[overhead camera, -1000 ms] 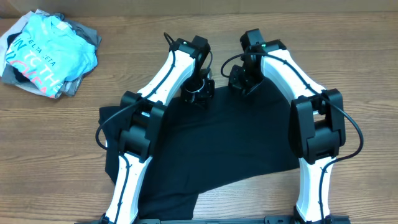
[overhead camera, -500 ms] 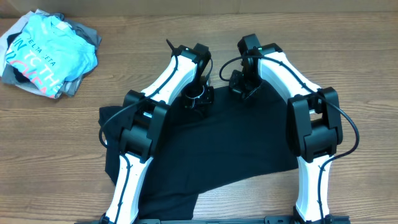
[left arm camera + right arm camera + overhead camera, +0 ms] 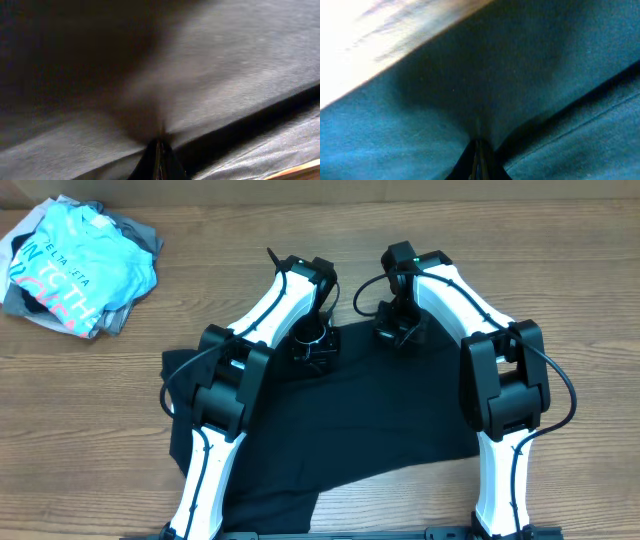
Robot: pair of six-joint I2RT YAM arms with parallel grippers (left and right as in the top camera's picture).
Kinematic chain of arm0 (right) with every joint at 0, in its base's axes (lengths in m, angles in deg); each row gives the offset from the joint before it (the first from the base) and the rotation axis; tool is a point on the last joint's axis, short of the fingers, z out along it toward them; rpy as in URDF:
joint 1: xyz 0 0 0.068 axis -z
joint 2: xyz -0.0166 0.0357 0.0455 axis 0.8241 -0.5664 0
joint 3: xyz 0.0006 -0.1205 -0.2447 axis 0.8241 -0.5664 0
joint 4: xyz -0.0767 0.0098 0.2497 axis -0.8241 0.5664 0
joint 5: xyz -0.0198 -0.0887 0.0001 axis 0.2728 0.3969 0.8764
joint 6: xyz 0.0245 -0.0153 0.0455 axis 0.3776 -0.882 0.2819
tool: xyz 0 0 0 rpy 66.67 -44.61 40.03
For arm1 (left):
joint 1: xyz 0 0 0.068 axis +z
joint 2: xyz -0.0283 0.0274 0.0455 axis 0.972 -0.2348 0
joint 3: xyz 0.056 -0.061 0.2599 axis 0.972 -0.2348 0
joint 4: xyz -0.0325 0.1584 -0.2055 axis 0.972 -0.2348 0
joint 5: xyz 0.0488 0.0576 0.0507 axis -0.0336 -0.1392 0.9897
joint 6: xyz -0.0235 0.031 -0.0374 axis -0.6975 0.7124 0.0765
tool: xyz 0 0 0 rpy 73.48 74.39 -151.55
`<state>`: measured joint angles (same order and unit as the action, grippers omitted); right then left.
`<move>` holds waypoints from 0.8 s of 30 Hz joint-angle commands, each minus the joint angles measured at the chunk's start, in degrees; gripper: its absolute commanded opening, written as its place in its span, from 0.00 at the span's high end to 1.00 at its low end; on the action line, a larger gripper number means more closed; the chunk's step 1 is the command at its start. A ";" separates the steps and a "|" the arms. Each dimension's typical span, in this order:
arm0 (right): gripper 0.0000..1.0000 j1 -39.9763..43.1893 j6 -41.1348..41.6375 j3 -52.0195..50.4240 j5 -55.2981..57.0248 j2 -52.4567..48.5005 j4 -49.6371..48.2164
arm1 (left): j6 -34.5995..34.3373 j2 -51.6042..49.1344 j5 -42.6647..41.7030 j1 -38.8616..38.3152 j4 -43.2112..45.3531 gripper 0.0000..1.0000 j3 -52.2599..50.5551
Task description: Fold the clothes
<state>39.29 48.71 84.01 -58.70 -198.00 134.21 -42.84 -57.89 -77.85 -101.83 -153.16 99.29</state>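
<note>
The clothes, a black T-shirt [image 3: 370, 410], lie spread on the wooden table [image 3: 570, 270] between my two arms. My left gripper [image 3: 315, 346] is at the shirt's far edge, shut on a pinch of the black fabric [image 3: 225, 75]. In the left wrist view the cloth rises into the closed left gripper [image 3: 159, 150]. A little to the right, my right gripper [image 3: 396, 330] is also shut on the far edge. The fabric [image 3: 530, 75] puckers into the closed right gripper [image 3: 479, 148] in the right wrist view. The arms hide parts of the shirt.
A pile with a light blue lettered T-shirt [image 3: 75, 260] on grey garments [image 3: 140, 235] sits at the far left corner. Bare wood shows beyond the shirt's far edge [image 3: 365, 35] and to both sides.
Both grippers have moved a little toward the near side, taking the shirt's far edge with them. Both stay shut.
</note>
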 commanded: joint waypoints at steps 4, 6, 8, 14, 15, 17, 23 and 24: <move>0.97 2.08 0.48 -0.72 6.67 -0.94 4.15 | 0.72 -0.63 1.14 -0.37 -0.50 0.96 -0.31; 0.96 3.15 0.48 0.04 7.32 -0.94 6.32 | 0.70 -0.63 2.69 -0.37 -0.46 0.96 -0.31; 0.96 4.02 0.46 0.94 7.50 -0.94 8.17 | 0.70 -0.63 3.43 -0.37 -0.39 0.96 -0.31; 0.96 6.56 -0.26 2.69 7.50 -0.94 13.29 | 0.68 -0.63 4.22 -0.37 1.62 0.95 -0.35; 0.96 6.84 -0.85 2.69 7.50 -0.94 14.12 | 0.66 -0.63 4.20 -0.33 2.12 0.94 -0.55; 0.96 7.17 -1.77 2.67 7.54 -0.94 15.10 | 0.48 -0.63 4.20 -0.17 2.58 0.94 -1.05; 0.96 7.67 -1.68 2.67 8.46 -0.94 17.27 | 0.76 -0.63 4.31 0.98 2.69 0.95 -5.33; 0.96 7.67 -1.64 2.67 8.46 -0.94 17.49 | 0.76 -0.63 4.39 1.20 2.25 0.96 -5.81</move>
<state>46.73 47.38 85.26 -51.16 -198.04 151.13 -42.81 -56.91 -75.97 -101.50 -150.47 97.17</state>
